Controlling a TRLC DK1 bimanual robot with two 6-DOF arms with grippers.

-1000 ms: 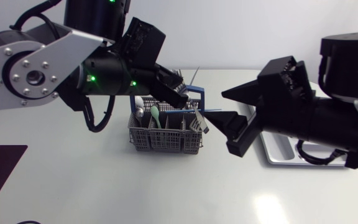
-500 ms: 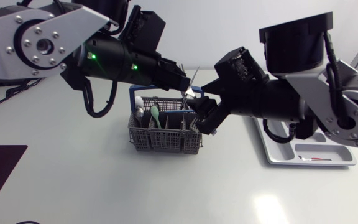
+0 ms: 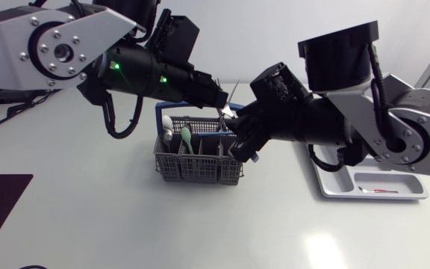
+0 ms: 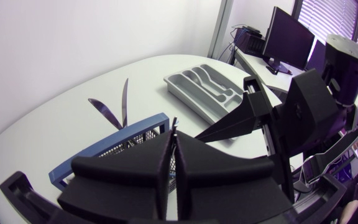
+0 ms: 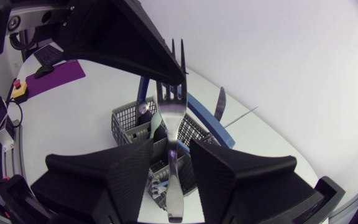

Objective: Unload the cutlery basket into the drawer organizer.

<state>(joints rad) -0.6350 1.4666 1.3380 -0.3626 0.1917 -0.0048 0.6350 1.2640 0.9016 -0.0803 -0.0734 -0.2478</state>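
- The right gripper point(image 5: 171, 147) stood open around the handle of a slanted fork point(image 5: 169, 106), fingers just clear of it.
- The left gripper point(image 4: 173, 134) pinched the fork's tines over the cutlery basket point(image 3: 198, 161).
- The drawer organizer point(image 3: 336, 183) lay farther off.

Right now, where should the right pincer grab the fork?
Grip the fork by its handle, from the handle end: it is held at a slant, the left pincer holds the prong end, and the handle hangs free between the right pincer's open fingers.
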